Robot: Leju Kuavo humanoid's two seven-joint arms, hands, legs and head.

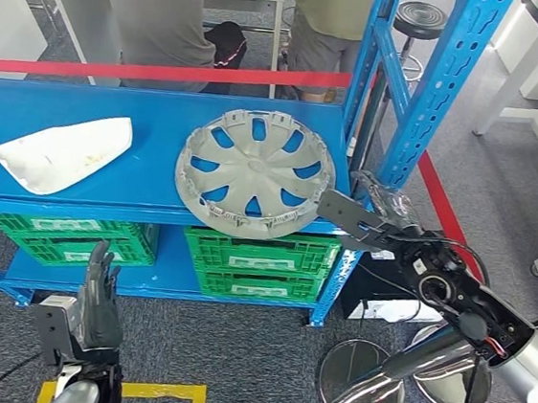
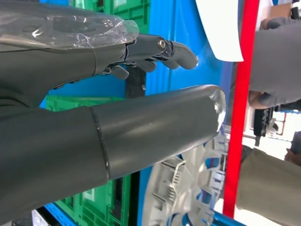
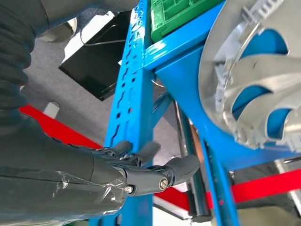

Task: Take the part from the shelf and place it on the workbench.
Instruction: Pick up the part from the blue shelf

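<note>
Approaching: right hand (image 1: 337, 212) is held flat at the shelf's (image 1: 148, 155) right end, fingers extended and empty, judged ready to slide under the rim.
Left hand (image 1: 101, 292): raised below the shelf, fingers apart, nothing held.
Part: silver wheel cover (image 1: 256, 170) lies face-down on the shelf, overhanging the front edge; spokes, clips visible.

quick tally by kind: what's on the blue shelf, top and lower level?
Wheel cover: 1, top level, grey, overhanging the front edge
White panel: 1, top level
Green crates: 4, lower level, two on the left, two on the right
Total: 6
</note>
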